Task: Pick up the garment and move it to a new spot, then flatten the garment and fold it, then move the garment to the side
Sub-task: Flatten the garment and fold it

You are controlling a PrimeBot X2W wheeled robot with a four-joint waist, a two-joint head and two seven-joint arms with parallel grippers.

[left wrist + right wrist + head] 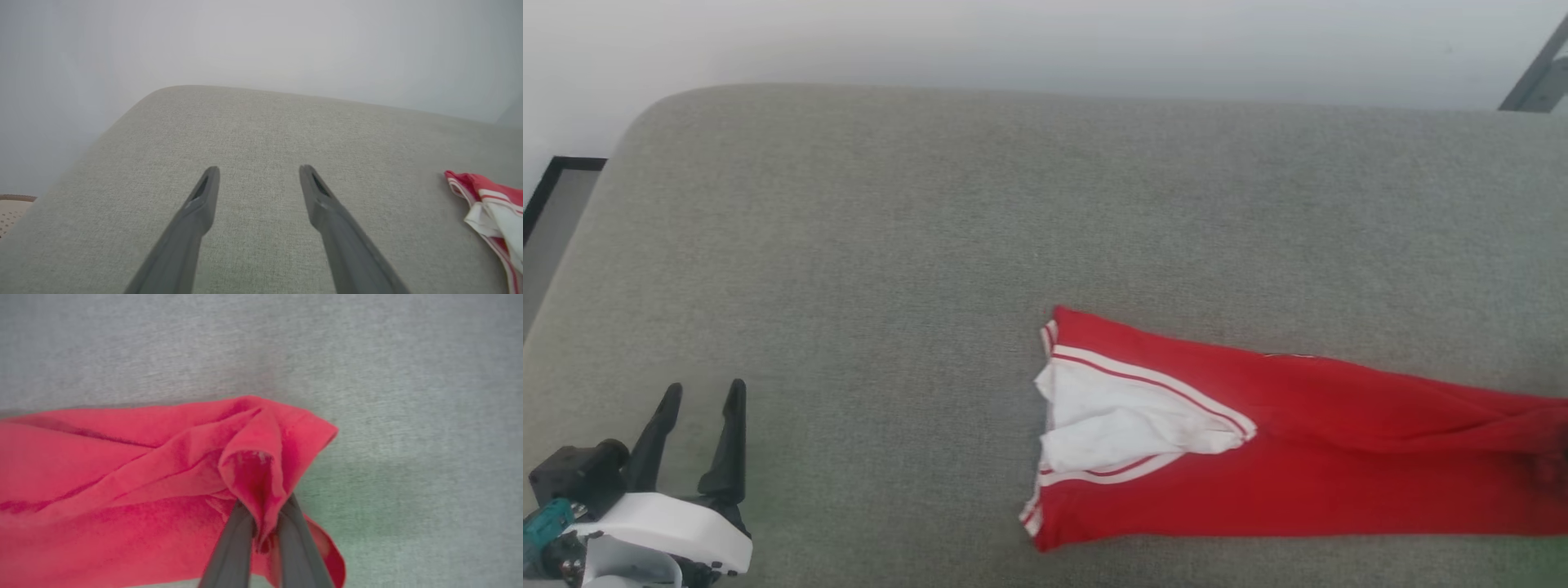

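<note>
Currently your right pincer (pixel 263 514) is clamped on one end of the red, white-trimmed fabric shirt (pixel 122 477); its long axis runs leftward toward your open left pincer (pixel 706 388).

L hand (pixel 705 387) low, spread wide, R hand (pixel 265 508) pinched shut on garment (pixel 122 465)

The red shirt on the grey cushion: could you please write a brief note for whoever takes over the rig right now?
Right claw: shut on a bunched edge at the right end of the red fabric shirt with white striped-trim sleeve.
Left claw: open, empty, above the grey upholstered cushion, apart from the shirt.
Shirt: a long narrow strip lying on the cushion.
Done: grasp made.
Left: apparently moving, flattening, folding, setting aside.
</note>
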